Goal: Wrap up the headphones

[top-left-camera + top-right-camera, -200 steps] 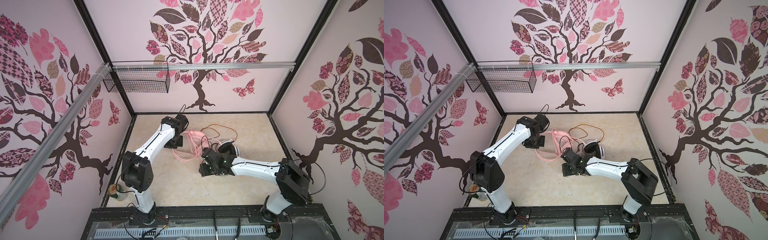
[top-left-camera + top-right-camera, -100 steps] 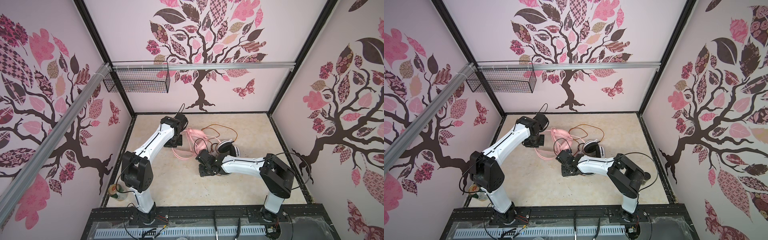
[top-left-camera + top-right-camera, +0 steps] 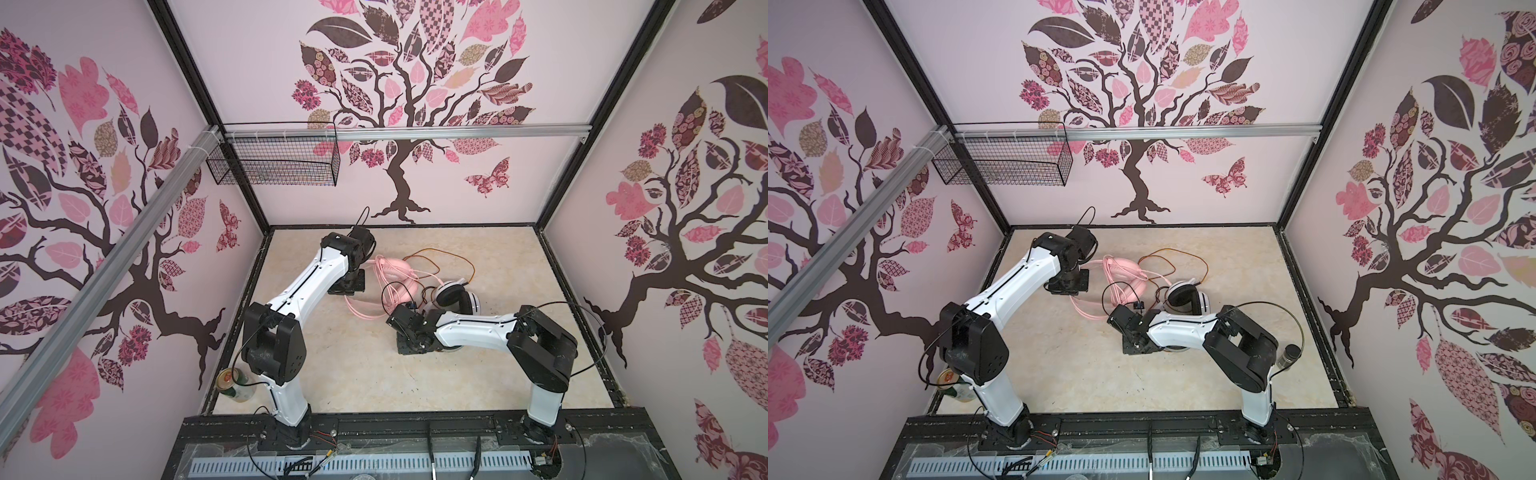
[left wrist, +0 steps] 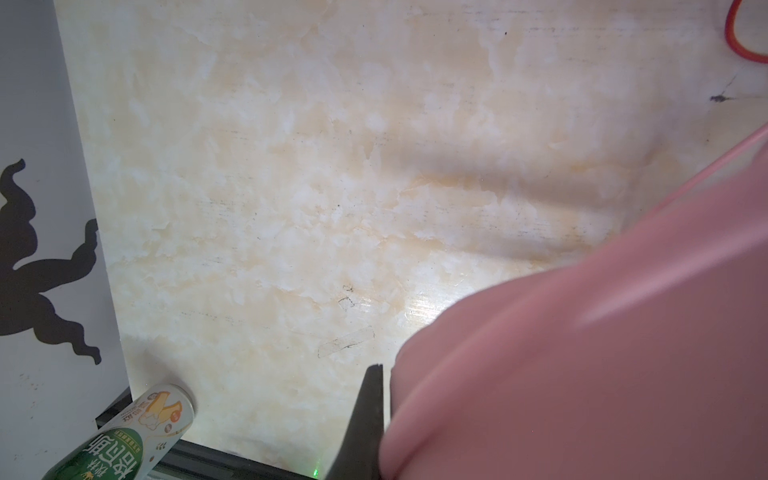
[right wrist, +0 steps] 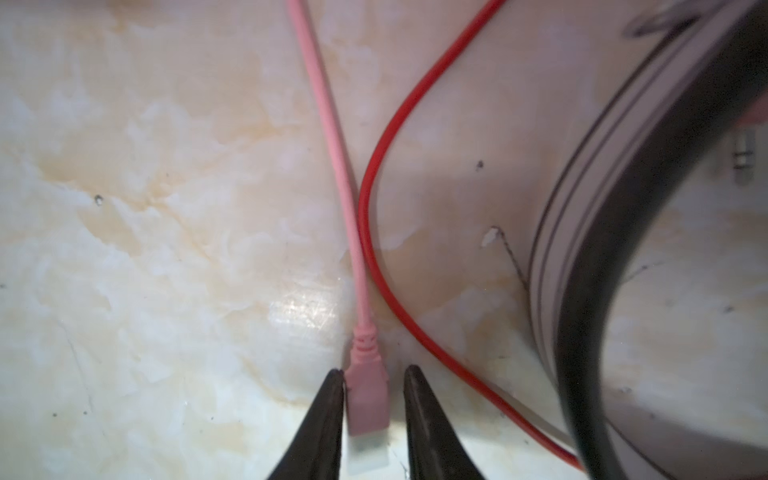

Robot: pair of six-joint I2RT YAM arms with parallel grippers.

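Right wrist view: right tool straddles pink plug, jaws apart.

On the table, one headset lies left of the other headset.

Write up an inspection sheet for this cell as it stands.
Surface: beige marbled tabletop, lightly scuffed.
Job's things: pink headphones and white-and-black headphones side by side, neither wrapped.
Clutter: green-labelled can at the near left corner; grey container on the right side.
Grippers: left gripper shut, with the pink headphones against it, grip unclear; right gripper open, astride the pink plug.
Cables: pink cable in loose loops; orange-red cable sprawled, running beside it.
Surroundings: tree-decal walls; wire basket hung on the rail.
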